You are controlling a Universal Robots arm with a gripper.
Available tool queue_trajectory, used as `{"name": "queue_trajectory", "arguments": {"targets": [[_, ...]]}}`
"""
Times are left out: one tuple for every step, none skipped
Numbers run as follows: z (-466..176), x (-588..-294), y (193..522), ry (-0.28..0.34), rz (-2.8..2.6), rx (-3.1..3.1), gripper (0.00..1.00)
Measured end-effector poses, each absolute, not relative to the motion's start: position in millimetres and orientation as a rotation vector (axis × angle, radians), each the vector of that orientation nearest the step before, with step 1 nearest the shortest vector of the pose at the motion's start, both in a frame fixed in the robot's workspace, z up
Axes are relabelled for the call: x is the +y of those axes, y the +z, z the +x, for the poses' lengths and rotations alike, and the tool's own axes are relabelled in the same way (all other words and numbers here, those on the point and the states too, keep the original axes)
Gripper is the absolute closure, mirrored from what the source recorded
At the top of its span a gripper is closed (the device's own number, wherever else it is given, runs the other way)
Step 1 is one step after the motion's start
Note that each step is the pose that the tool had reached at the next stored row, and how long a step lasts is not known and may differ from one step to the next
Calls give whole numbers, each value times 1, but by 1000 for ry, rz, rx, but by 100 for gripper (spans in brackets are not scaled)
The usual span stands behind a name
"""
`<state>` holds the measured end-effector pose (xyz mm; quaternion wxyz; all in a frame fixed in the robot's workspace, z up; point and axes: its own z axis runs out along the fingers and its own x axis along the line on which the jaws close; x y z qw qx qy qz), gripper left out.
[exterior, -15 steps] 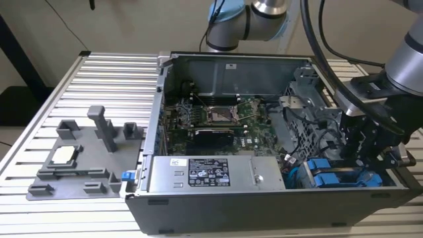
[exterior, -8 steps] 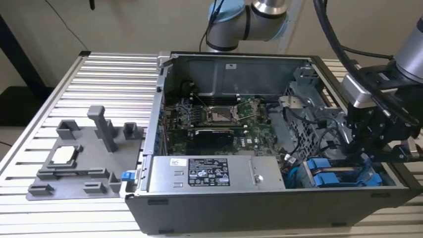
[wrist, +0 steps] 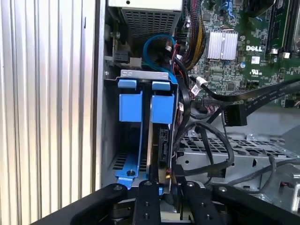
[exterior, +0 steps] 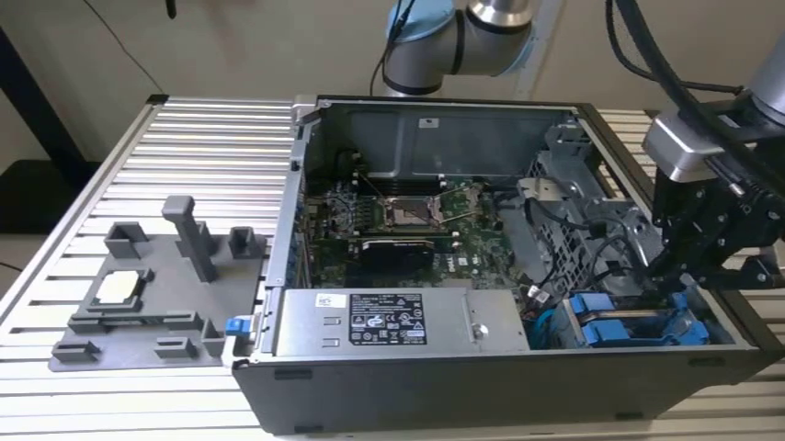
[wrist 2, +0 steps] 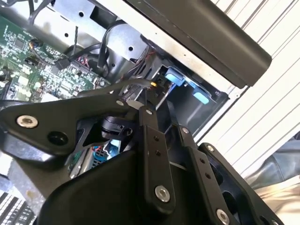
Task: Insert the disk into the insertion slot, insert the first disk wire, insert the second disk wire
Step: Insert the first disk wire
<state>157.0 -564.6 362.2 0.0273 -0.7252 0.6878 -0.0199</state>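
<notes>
One blue-carrier drive and an empty blue carrier stand side by side in the grey drive cage (wrist: 140,75), at the case's front corner on the exterior view's right (exterior: 638,323). The disk (wrist: 163,110) sits in its insertion slot, its rear connector edge (wrist: 164,143) facing my gripper. My gripper (wrist: 165,186) is right at that edge, its black fingers (wrist: 146,199) close together on a small dark wire connector (wrist: 167,178). In the second wrist view the gripper (wrist 2: 140,97) pinches the same connector (wrist 2: 151,85), close to a blue carrier tab (wrist 2: 174,77). From the exterior view the gripper (exterior: 675,289) reaches down into the cage.
Loose black cables (wrist: 211,140) and a free black plug (wrist: 233,114) lie beside the cage. A blue cable (wrist: 154,44) loops behind it. The silver power-supply box (exterior: 405,322), the motherboard (exterior: 392,220) and a grey fixture tray (exterior: 147,294) on the slatted table (exterior: 184,156) lie towards the exterior view's left.
</notes>
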Motion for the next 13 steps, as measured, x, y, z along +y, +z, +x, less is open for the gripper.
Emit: {"name": "queue_trajectory", "arguments": {"targets": [[157, -565, 367, -62, -2239, 2124, 74], [157, -565, 371, -62, -2239, 2124, 74], [157, -565, 376, -62, -2239, 2124, 74], [157, -565, 380, -62, -2239, 2124, 74], [157, -565, 385, -62, -2239, 2124, 74], [157, -565, 390, -62, -2239, 2124, 74], [157, -565, 393, -62, -2239, 2124, 74], [157, -565, 397, -62, -2239, 2124, 74], [157, -565, 399, -62, -2239, 2124, 74], [157, -565, 400, -61, -2239, 2124, 74], [157, -565, 400, -61, -2239, 2124, 74], [157, -565, 400, -61, -2239, 2124, 74], [157, -565, 400, -61, -2239, 2124, 74]]}}
